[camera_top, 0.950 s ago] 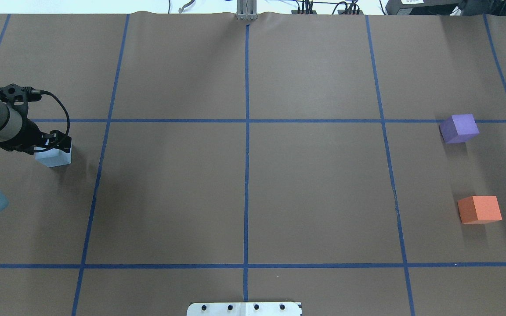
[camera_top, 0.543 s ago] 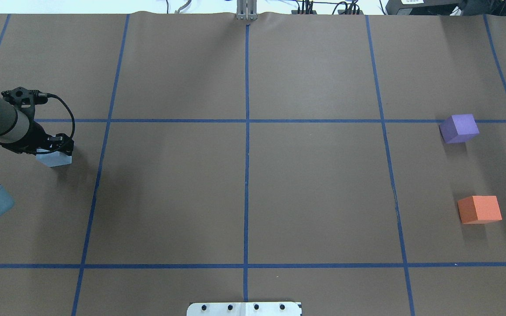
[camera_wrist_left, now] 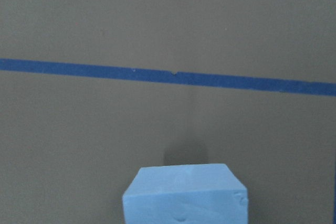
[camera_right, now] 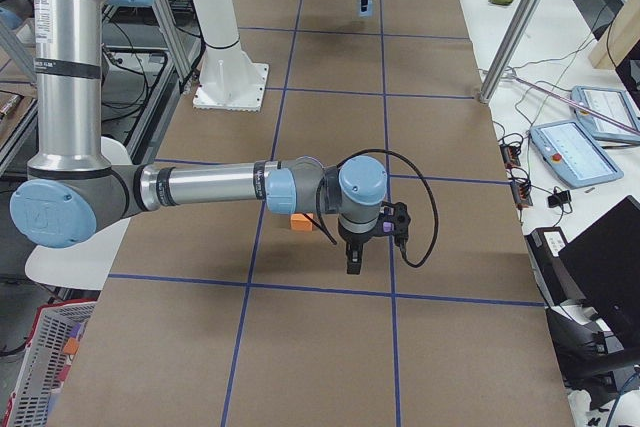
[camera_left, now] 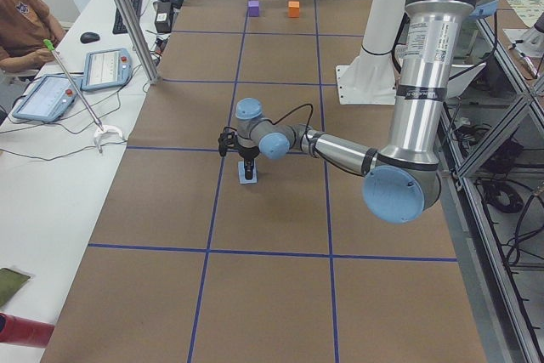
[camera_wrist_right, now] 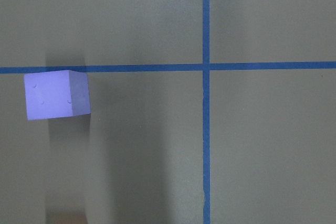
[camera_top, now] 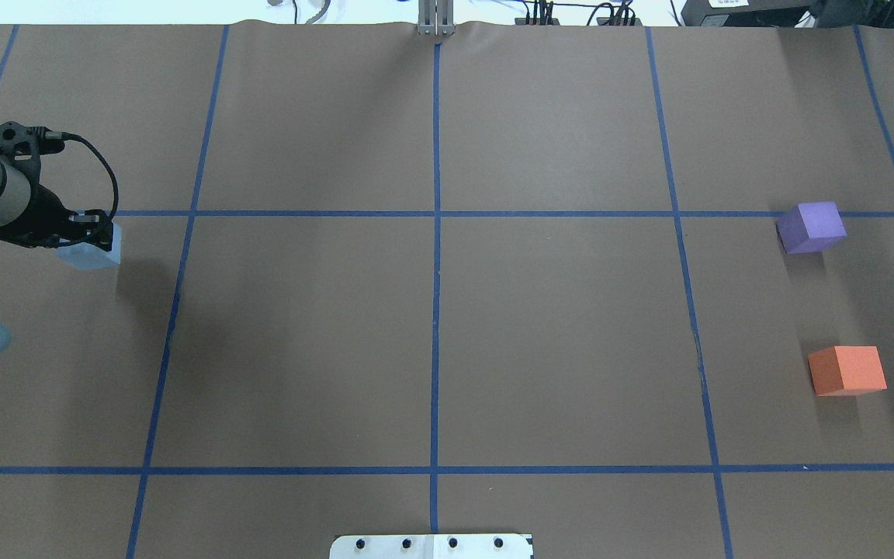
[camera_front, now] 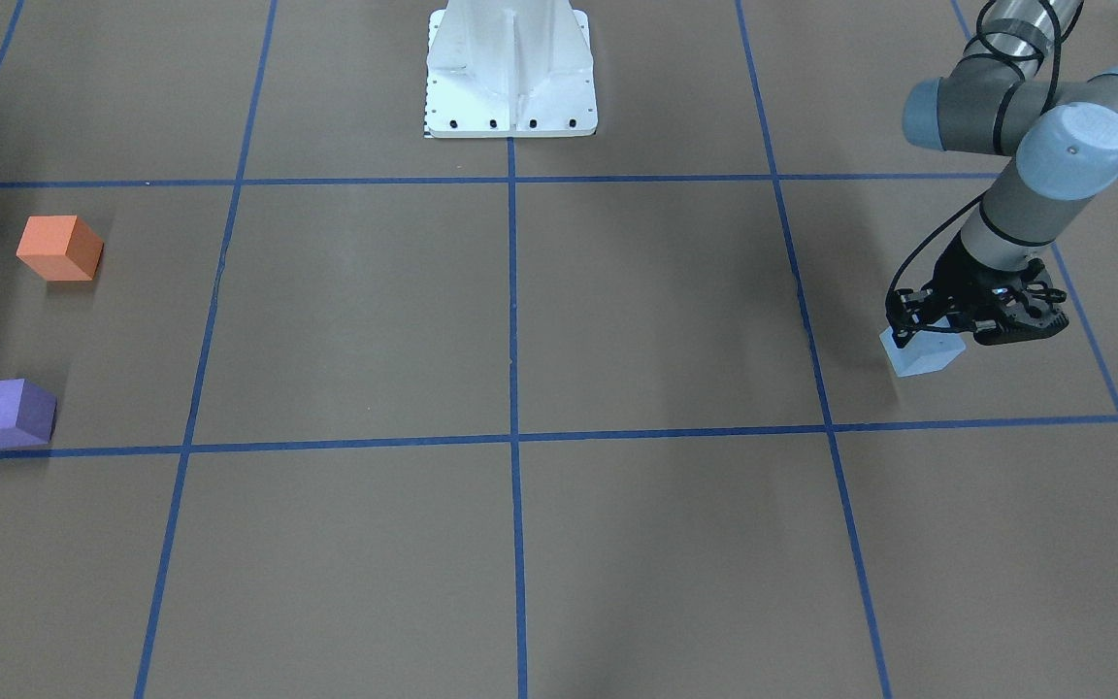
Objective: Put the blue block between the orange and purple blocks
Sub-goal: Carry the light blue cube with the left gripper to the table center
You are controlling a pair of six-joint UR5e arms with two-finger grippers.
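Note:
The light blue block (camera_top: 90, 255) is held in my left gripper (camera_top: 88, 237) at the table's left side. It hangs a little above the brown surface, with its shadow cast to one side. It also shows in the front view (camera_front: 923, 355) under the gripper (camera_front: 947, 335), and at the bottom of the left wrist view (camera_wrist_left: 185, 195). The purple block (camera_top: 812, 227) and the orange block (camera_top: 848, 370) sit apart at the far right. My right gripper (camera_right: 352, 265) shows only in the exterior right view, near the orange block (camera_right: 300, 222). I cannot tell whether it is open.
Blue tape lines (camera_top: 436, 233) divide the brown table into squares. The white robot base plate (camera_front: 510, 78) stands at the robot's edge. The right wrist view shows the purple block (camera_wrist_right: 56, 94) beside a tape crossing. A side bench holds tablets (camera_left: 106, 67).
My left gripper has risen with the blue block and shifted slightly away from the robot. The block's shadow now lies apart from it. The purple and orange blocks have not moved.

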